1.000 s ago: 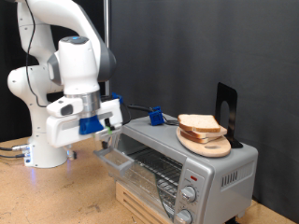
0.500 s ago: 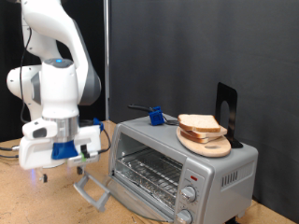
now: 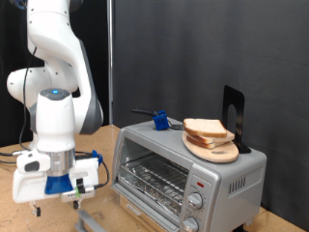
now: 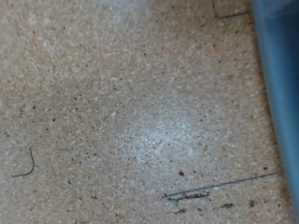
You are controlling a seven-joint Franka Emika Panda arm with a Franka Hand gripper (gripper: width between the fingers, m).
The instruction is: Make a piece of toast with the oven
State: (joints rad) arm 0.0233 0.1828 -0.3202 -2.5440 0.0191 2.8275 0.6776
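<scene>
The silver oven point(image 3: 208, 174) stands at the exterior view's right, its door point(image 3: 93, 221) swung down and the wire rack point(image 3: 150, 174) showing inside. Two bread slices lie stacked on a round wooden board point(image 3: 214, 151) on the oven's roof; the top one is the piece of toast point(image 3: 205, 127). My gripper point(image 3: 64, 190), with black fingers, hangs low at the left of the oven, just above the lowered door's outer end. No bread is between its fingers. The wrist view shows only the speckled tabletop point(image 4: 121, 103) and a blue-grey edge point(image 4: 277, 93); no fingers show there.
A black-handled tool point(image 3: 159, 120) and a black stand point(image 3: 232, 109) sit on the oven's roof. The oven rests on a wooden box point(image 3: 145, 207). The robot base point(image 3: 39, 106) fills the left side. A black curtain point(image 3: 193, 48) hangs behind.
The gripper has moved down and to the exterior view's left. The oven door has gone with it from half open to fully lowered. The bread has not moved.
</scene>
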